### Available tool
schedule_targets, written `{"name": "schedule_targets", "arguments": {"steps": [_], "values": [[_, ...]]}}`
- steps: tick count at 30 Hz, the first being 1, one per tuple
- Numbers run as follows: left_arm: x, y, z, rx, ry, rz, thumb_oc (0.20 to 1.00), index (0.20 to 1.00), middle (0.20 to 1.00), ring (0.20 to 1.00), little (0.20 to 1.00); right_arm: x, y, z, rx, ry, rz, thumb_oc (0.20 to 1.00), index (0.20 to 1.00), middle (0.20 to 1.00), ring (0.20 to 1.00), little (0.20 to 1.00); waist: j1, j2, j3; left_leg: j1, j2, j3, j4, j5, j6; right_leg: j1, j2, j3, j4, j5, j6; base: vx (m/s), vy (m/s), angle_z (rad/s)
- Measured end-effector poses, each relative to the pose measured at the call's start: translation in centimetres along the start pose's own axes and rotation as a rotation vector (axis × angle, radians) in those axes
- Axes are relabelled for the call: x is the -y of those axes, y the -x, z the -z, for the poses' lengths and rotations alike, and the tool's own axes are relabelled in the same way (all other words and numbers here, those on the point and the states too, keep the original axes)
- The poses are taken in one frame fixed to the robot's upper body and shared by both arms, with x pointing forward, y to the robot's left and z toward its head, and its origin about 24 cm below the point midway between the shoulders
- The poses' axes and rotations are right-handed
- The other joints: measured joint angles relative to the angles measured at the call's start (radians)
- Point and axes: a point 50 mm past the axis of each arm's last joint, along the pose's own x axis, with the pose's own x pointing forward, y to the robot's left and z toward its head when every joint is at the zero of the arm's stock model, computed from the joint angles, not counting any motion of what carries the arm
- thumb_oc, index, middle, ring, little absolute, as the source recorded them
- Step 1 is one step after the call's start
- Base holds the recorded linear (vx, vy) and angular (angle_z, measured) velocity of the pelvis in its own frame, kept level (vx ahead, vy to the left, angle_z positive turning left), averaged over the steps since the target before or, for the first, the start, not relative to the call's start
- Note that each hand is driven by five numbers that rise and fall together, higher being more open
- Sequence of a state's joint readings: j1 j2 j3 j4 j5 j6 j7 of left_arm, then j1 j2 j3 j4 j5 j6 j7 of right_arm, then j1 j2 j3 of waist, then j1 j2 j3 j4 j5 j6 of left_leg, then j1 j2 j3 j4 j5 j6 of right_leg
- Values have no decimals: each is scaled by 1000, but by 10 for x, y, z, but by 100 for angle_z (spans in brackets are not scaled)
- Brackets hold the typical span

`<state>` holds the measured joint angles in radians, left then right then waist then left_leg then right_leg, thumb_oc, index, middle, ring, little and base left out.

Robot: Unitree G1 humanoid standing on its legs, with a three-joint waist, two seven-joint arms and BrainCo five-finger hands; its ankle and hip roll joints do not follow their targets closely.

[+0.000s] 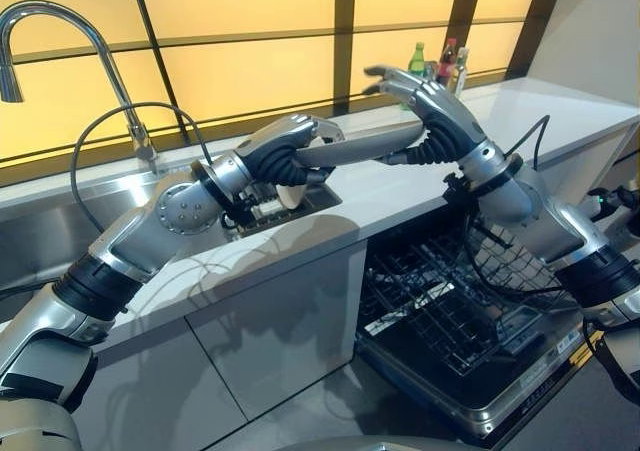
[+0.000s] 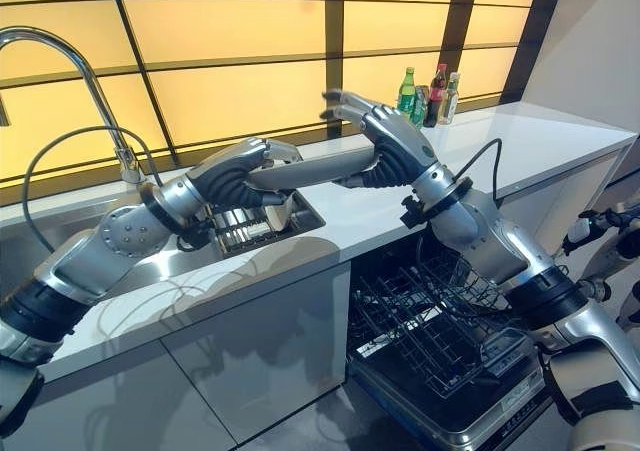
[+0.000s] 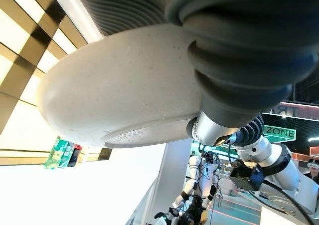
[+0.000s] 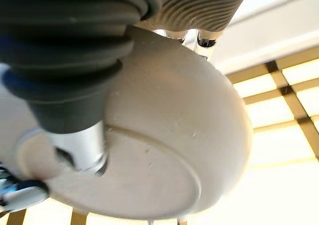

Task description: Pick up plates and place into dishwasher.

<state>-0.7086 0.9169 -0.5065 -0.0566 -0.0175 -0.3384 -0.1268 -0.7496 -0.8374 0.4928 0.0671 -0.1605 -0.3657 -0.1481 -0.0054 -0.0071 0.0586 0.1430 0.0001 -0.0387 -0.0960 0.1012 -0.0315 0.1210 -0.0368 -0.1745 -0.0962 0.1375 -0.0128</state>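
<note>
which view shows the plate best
The left wrist view: the plate shows part of its underside and foot ring from close. The right wrist view gives the underside partly covered; the eye views show it edge-on between the two hands.

Kitchen setup, likely a showroom: white desk (image 1: 520, 131) with steel sink (image 2: 60, 261) and curved tap (image 1: 60, 31), open dishwasher (image 1: 470, 321) with wire racks below, bottles (image 2: 430, 91) by backlit amber wall panels (image 1: 250, 61).
</note>
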Motion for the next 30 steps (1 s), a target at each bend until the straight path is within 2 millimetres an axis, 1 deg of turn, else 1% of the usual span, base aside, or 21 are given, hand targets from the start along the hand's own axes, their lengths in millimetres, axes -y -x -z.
{"name": "schedule_targets", "arguments": {"steps": [3, 6, 10, 11, 12, 13, 16, 18, 20, 22, 24, 26, 28, 30], "values": [[0, 0, 0, -2, 0, 0, 200, 200, 200, 200, 200, -1, 0, 1, -9, -56, -22, 200, 200, 200, 200, 200, 0, -3, -7, -4, 0, -2, 0, 0, 0, -3, 0, 0, 0, 0, 0, 0, 0, 0], [0, 0, 0, -3, -1, 0, 200, 200, 200, 200, 200, -3, -1, 3, -18, -104, -22, 200, 200, 200, 200, 200, -1, -5, -27, -14, 0, -3, 0, 0, 0, -13, 1, 0, 0, 0, 0, 0, 0, 0], [0, 1, 1, -6, -2, 2, 200, 200, 200, 200, 200, -7, 1, 4, -25, -151, -21, 200, 200, 200, 200, 200, -3, -5, -29, -13, 0, -2, 0, 1, 0, -13, 1, 1, 0, 1, 1, 0, 0, 0], [0, 0, 1, -6, -2, 3, 338, 338, 338, 338, 338, -8, 2, 4, -29, -165, -21, 200, 200, 200, 200, 200, -4, -5, -29, -13, 0, -2, 0, 1, 0, -13, 1, 1, 0, 3, 4, 0, 0, 0], [0, 0, 1, -4, -1, 4, 937, 937, 937, 937, 937, -9, 3, 5, -29, -170, -21, 200, 200, 200, 200, 200, -3, -5, -29, -13, 0, -2, 0, 1, 0, -13, 1, 1, 0, 3, 4, 0, 0, 0], [1, 0, 1, -4, 0, 5, 1000, 1000, 1000, 1000, 1000, -9, 3, 5, -31, -172, -23, 200, 200, 200, 200, 200, -3, -5, -29, -13, 0, -1, 1, 1, 0, -13, 1, 1, 0, 3, 4, 0, 0, 0], [1, -4, -2, 17, 19, -24, 1000, 1000, 1000, 1000, 1000, -16, 10, 7, -52, -212, -22, 200, 200, 200, 200, 200, -4, -5, -29, -10, 0, 4, 0, 2, 1, -18, 1, 5, 0, 4, 5, 13, -6, -3], [2, -5, -3, 23, 22, -38, 1000, 1000, 1000, 1000, 1000, -23, 21, 12, -94, -252, -7, 200, 200, 200, 200, 200, -6, -4, -29, -9, 0, 10, 0, 2, 2, -20, 1, 11, 0, 5, 7, 36, -7, -8], [1, -5, -1, 8, -26, -56, 1000, 1000, 1000, 1000, 1000, -27, 35, 18, -146, -264, -10, 200, 200, 200, 200, 200, -9, -3, -28, -9, 0, 16, 0, 2, 2, -22, 2, 18, 0, 6, 8, 43, -4, -10], [-2, 0, 6, -31, -73, -94, 1000, 1000, 1000, 1000, 1000, -28, 51, 27, -212, -270, -12, 200, 200, 200, 200, 200, -10, -2, -27, -6, 2, 28, 0, 1, 0, -24, 3, 29, 0, 7, 9, 46, 0, -15], [-7, 13, 19, -108, -147, -172, 1000, 1000, 1000, 1000, 1000, -26, 74, 36, -293, -270, 3, 200, 200, 200, 200, 200, -12, 0, -23, -3, 4, 38, 0, -1, 0, -27, 6, 40, 0, 8, 11, 42, 4, -17], [-15, 31, 36, -208, -242, -220, 1000, 1000, 1000, 1000, 1000, -26, 94, 44, -370, -269, -4, 200, 200, 200, 200, 200, -37, 0, -15, -8, 6, 42, 0, -1, 0, -34, 11, 57, 0, 7, 9, 66, 8, -10], [-23, 48, 56, -317, -322, -258, 1000, 1000, 1000, 1000, 1000, -26, 114, 51, -450, -270, -12, 200, 200, 200, 200, 200, -44, 1, -9, -16, 10, 59, 0, 0, -1, -50, 15, 69, 0, 7, 10, 33, 12, -21], [-33, 62, 67, -387, -381, -302, 1000, 1000, 1000, 1000, 1000, -26, 136, 56, -527, -280, -24, 200, 200, 200, 200, 200, -64, -1, 6, -16, 12, 68, -1, 0, -1, -57, 18, 81, 0, 7, 10, 14, 15, -21]]}}
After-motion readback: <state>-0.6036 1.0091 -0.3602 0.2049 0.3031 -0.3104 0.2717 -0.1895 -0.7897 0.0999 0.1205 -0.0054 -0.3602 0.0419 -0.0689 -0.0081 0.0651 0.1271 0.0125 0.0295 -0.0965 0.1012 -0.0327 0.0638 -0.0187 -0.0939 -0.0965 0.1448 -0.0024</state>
